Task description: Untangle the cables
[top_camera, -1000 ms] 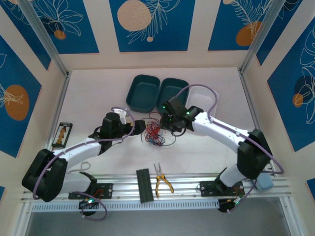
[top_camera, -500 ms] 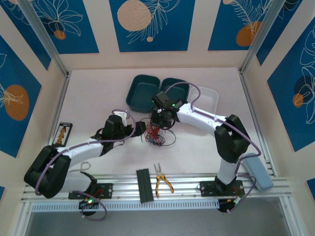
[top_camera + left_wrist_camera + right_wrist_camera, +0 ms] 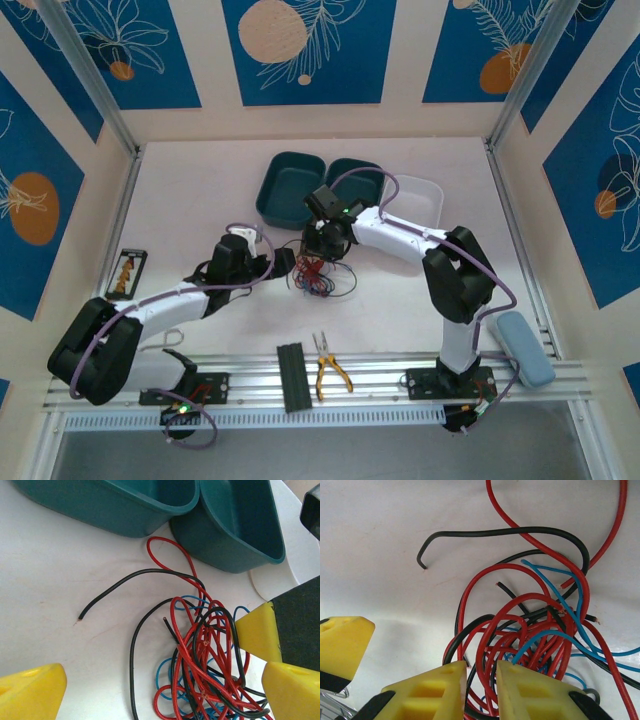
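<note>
Your left gripper (image 3: 283,262): jaws wide apart, parked just left of cables, unmoved.
Cables (image 3: 318,277): red, blue, black knot mid-table (image 3: 200,200), near teal bins (image 3: 290,190); not yet separated.
Right gripper (image 3: 481,680): swung in from right, now over knot. Jaws nearly together, strands between; can't tell if pinched. Likely first pull is being set up.
No readable writing.

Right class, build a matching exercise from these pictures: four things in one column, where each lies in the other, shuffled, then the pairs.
1 cables
2 pliers
3 teal tubs
4 white tray

a across the metal rail, near edge
b side by side, beyond the heap
c right of the tubs
d heaped in the middle of the table

Pairs: 1-d, 2-a, 3-b, 4-c
</note>
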Tool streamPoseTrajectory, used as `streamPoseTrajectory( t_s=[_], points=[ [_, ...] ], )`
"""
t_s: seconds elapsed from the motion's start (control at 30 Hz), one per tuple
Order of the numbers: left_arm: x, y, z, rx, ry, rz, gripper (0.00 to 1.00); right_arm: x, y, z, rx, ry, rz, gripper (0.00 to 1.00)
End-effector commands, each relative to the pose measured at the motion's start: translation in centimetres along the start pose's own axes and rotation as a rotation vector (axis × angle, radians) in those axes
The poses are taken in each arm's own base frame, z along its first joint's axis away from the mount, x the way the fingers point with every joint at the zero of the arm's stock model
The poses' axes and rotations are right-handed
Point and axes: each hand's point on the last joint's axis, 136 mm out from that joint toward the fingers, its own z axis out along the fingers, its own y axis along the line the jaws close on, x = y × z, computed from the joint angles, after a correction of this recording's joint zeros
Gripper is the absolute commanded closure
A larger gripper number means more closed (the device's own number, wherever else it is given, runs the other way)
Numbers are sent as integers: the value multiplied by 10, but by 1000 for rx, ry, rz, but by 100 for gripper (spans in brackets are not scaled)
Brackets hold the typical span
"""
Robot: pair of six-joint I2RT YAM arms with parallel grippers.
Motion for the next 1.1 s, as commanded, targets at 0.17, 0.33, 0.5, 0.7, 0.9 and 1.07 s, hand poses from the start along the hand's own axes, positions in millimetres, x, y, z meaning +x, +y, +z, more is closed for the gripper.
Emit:
streamPoseTrajectory(
  t_s=[0.17,0.33,0.5,0.7,0.9,1.07],
  points=[
    [8,3,5,-12,21,13,0,-6,6,10,-17,30,-10,77],
    [9,3,8,-5,26,6,0,-6,5,19,-8,45,-4,79],
    [10,1,11,10,31,-3,3,-6,6,14,-14,39,-10,89],
    [6,-10,17,68,28,-48,12,-1,15,-10,-34,4,-47,99],
    [2,-25,23,118,30,-55,13,6,25,-38,-73,-49,-91,100],
    [4,-29,28,129,48,-51,16,9,35,-63,-125,-95,-126,100]
  ],
)
